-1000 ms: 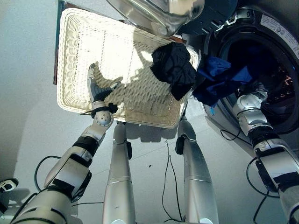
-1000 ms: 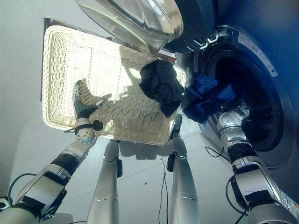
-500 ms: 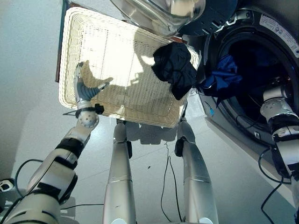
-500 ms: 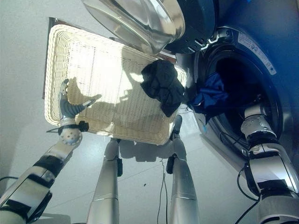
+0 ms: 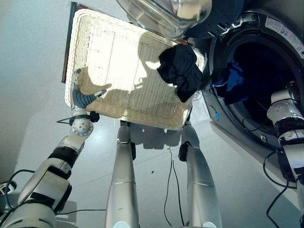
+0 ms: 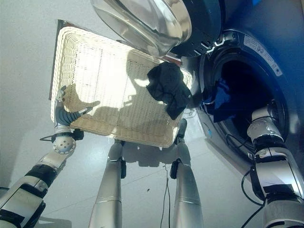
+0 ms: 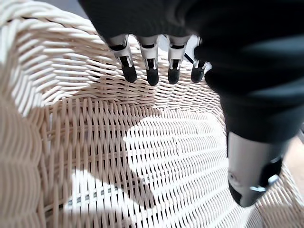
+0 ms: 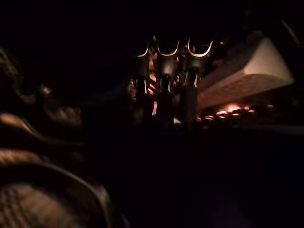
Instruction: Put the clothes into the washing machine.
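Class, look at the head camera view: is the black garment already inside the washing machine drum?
No. The black garment lies draped over the wicker basket's corner, outside the drum.

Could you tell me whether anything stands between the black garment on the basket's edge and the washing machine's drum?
Nothing visible does. The black garment hangs over the wicker basket rim next to the open drum, where blue cloth already lies in the mouth. The door is swung up clear.

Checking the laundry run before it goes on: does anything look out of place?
Yes. A black garment hangs over the white wicker basket's rim on the washer side, half out, and blue cloth sits at the washing machine drum's mouth rather than deep inside.
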### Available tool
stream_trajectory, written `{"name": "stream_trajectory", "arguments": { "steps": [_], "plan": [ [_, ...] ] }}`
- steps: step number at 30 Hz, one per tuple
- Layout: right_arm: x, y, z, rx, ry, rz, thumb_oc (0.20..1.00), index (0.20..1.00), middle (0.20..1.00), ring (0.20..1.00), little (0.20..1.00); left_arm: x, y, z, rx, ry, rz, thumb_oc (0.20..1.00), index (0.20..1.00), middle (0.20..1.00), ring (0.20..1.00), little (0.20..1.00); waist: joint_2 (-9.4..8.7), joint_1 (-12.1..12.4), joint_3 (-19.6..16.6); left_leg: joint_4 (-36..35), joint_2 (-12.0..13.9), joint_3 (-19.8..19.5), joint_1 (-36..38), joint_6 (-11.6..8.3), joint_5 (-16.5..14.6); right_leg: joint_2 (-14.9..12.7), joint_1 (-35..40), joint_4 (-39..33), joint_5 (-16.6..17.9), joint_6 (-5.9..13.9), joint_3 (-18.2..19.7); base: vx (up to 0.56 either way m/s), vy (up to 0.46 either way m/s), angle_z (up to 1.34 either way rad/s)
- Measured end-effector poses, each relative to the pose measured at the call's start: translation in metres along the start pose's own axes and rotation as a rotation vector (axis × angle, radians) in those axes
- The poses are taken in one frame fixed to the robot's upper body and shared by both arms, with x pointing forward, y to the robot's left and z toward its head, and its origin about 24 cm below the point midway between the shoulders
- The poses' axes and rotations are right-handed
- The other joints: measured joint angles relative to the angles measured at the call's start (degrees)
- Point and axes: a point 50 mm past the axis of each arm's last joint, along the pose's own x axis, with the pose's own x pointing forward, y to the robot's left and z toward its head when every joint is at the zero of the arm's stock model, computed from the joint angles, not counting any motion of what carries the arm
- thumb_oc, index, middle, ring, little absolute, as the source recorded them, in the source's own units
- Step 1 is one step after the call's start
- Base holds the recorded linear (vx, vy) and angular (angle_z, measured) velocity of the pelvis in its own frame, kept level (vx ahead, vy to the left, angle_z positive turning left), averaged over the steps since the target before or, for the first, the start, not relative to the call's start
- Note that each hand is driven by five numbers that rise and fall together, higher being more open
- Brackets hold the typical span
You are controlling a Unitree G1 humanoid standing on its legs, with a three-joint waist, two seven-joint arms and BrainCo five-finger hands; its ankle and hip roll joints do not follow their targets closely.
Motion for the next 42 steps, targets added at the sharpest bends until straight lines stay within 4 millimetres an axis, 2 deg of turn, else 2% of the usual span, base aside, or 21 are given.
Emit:
{"name": "stream_trajectory", "arguments": {
  "steps": [1,6,7,8,10,12,16,23,24,25,27,29,31,33,35,39,42],
  "plan": [
    [0.002,0.0,-0.002,-0.11,-0.027,0.043,1.0,1.0,1.0,1.0,1.0,0.001,-0.001,0.003,-0.007,-0.009,-0.003,1.0,1.0,1.0,1.0,1.0,0.0,-0.1,0.0,-0.1,-0.1,-0.3,-0.1,0.07,0.1,-0.1,0.1,0.0,0.0,0.01,-0.3,0.01,-0.017,0.09],
    [0.004,0.002,-0.008,-0.433,-0.105,0.144,1.0,1.0,1.0,1.0,1.0,0.01,-0.011,0.016,-0.008,-0.048,-0.047,1.0,1.0,1.0,1.0,1.0,0.0,-0.5,0.0,-0.4,-0.5,-0.9,-0.4,0.36,0.5,-0.5,0.1,-0.1,-0.2,0.47,-0.8,0.0,0.01,0.06],
    [-0.001,0.011,-0.005,-0.534,-0.182,0.191,1.0,1.0,1.0,1.0,1.0,0.012,-0.013,0.019,-0.02,-0.047,-0.048,1.0,1.0,1.0,1.0,1.0,0.01,-0.7,0.0,-0.6,-0.7,-0.9,-0.4,0.49,0.7,-0.6,0.1,-0.3,-0.2,0.53,-0.8,0.0,0.0,0.0],
    [-0.003,0.015,-0.001,-0.556,-0.216,0.21,1.0,1.0,1.0,1.0,1.0,0.013,-0.016,0.02,-0.022,-0.051,-0.056,1.0,1.0,1.0,1.0,1.0,0.01,-0.9,0.0,-0.8,-0.7,-0.9,-0.4,0.46,0.8,-0.6,0.1,-0.5,-0.2,0.54,-0.8,-0.02,0.036,0.03],
    [-0.005,0.019,0.002,-0.574,-0.25,0.225,1.0,1.0,1.0,1.0,1.0,0.015,-0.019,0.025,-0.036,-0.062,-0.06,1.0,1.0,1.0,1.0,1.0,0.01,-1.0,0.0,-1.1,-0.7,-1.0,-0.4,0.47,0.9,-0.6,0.1,-0.7,-0.2,0.54,-0.8,-0.01,0.025,0.01],
    [-0.021,0.036,0.008,-0.584,-0.34,0.321,1.0,1.0,1.0,1.0,1.0,0.016,-0.028,0.032,-0.068,-0.07,-0.065,1.0,1.0,1.0,1.0,1.0,0.03,-1.1,0.0,-1.6,-0.7,-0.8,-0.5,0.46,1.0,-0.7,-0.2,-0.7,-0.2,0.56,-0.8,-0.03,0.044,0.0],
    [-0.04,0.052,0.015,-0.547,-0.43,0.412,1.0,1.0,1.0,1.0,1.0,0.012,-0.043,0.04,-0.058,-0.11,-0.11,1.0,1.0,1.0,1.0,1.0,0.03,-0.8,0.0,-2.5,-0.6,-0.8,-0.5,0.11,1.3,-0.6,-0.7,-0.7,-0.3,0.32,-0.8,-0.02,0.048,0.01],
    [-0.053,0.051,-0.009,-0.575,-0.431,0.437,1.0,1.0,1.0,1.0,1.0,0.007,-0.077,0.08,0.159,-0.449,-0.279,1.0,1.0,1.0,1.0,1.0,0.03,-0.8,0.0,-3.1,-1.2,0.1,-0.5,0.16,1.3,-1.5,-1.4,-0.3,-0.6,0.7,-0.6,-0.01,0.036,0.01],
    [-0.053,0.051,-0.009,-0.575,-0.431,0.437,1.0,1.0,1.0,1.0,1.0,0.007,-0.077,0.08,0.159,-0.449,-0.279,1.0,1.0,1.0,1.0,1.0,0.03,-0.8,0.0,-3.1,-1.2,0.1,-0.5,0.16,1.3,-1.5,-1.4,-0.3,-0.6,0.7,-0.6,0.0,0.0,0.0],
    [-0.052,0.046,-0.019,-0.597,-0.407,0.429,1.0,1.0,1.0,1.0,1.0,0.009,-0.084,0.096,0.2,-0.547,-0.308,1.0,1.0,1.0,1.0,1.0,0.04,-1.0,0.0,-3.0,-1.1,0.2,-0.4,0.18,1.3,-1.4,-1.5,-0.2,-0.6,0.7,-0.6,0.0,0.0,0.0],
    [-0.05,0.043,-0.023,-0.61,-0.399,0.42,1.0,1.0,1.0,1.0,1.0,0.009,-0.088,0.105,0.207,-0.593,-0.321,1.0,1.0,1.0,1.0,1.0,0.04,-1.3,0.0,-3.0,-1.1,0.3,-0.4,0.22,1.3,-1.5,-1.5,-0.2,-0.6,0.7,-0.5,0.0,0.0,0.0],
    [-0.044,0.035,-0.032,-0.635,-0.37,0.394,1.0,1.0,1.0,1.0,1.0,0.009,-0.098,0.117,0.318,-0.696,-0.396,1.0,1.0,1.0,1.0,1.0,0.02,-2.2,-0.1,-3.1,-1.2,0.6,-0.5,0.35,1.4,-1.5,-1.6,-0.1,-0.7,0.8,-0.3,0.0,0.0,0.0],
    [-0.044,0.032,-0.038,-0.639,-0.366,0.409,1.0,1.0,1.0,1.0,1.0,0.013,-0.101,0.128,0.313,-0.727,-0.383,1.0,1.0,1.0,1.0,1.0,0.04,-2.7,-0.1,-3.1,-1.1,0.8,-0.5,0.61,1.3,-1.5,-1.9,-0.1,-0.9,1.03,0.0,0.0,0.027,-0.06],
    [-0.051,0.033,-0.044,-0.633,-0.386,0.455,1.0,1.0,1.0,1.0,1.0,0.015,-0.099,0.128,0.246,-0.667,-0.347,1.0,1.0,1.0,1.0,1.0,0.05,-4.0,-0.1,-3.2,-1.1,1.0,-0.5,0.6,1.3,-1.4,-2.1,-0.1,-0.9,1.04,0.3,0.0,0.022,-0.06],
    [-0.06,0.029,-0.054,-0.645,-0.426,0.517,1.0,1.0,1.0,1.0,1.0,0.015,-0.096,0.121,0.108,-0.538,-0.276,1.0,1.0,1.0,1.0,1.0,0.06,-4.7,-0.1,-3.4,-1.0,1.4,-0.4,0.36,1.4,-1.4,-2.6,0.2,-0.9,0.94,0.7,0.0,0.003,-0.05],
    [-0.083,0.023,-0.072,-0.67,-0.504,0.607,1.0,1.0,1.0,1.0,1.0,0.009,-0.086,0.092,-0.046,-0.328,-0.168,1.0,1.0,1.0,1.0,1.0,0.08,-5.0,-0.1,-3.7,-0.9,1.5,-0.4,0.35,1.4,-1.2,-2.9,0.4,-1.1,1.09,0.9,0.0,-0.003,-0.01],
    [-0.098,0.019,-0.076,-0.666,-0.576,0.649,1.0,1.0,1.0,1.0,1.0,0.003,-0.074,0.067,-0.129,-0.179,-0.075,1.0,1.0,1.0,1.0,1.0,0.08,-4.9,-0.1,-3.9,-0.9,1.6,-0.4,0.37,1.4,-1.2,-3.3,0.9,-1.6,1.02,1.0,0.0,0.0,0.0]
  ]
}}
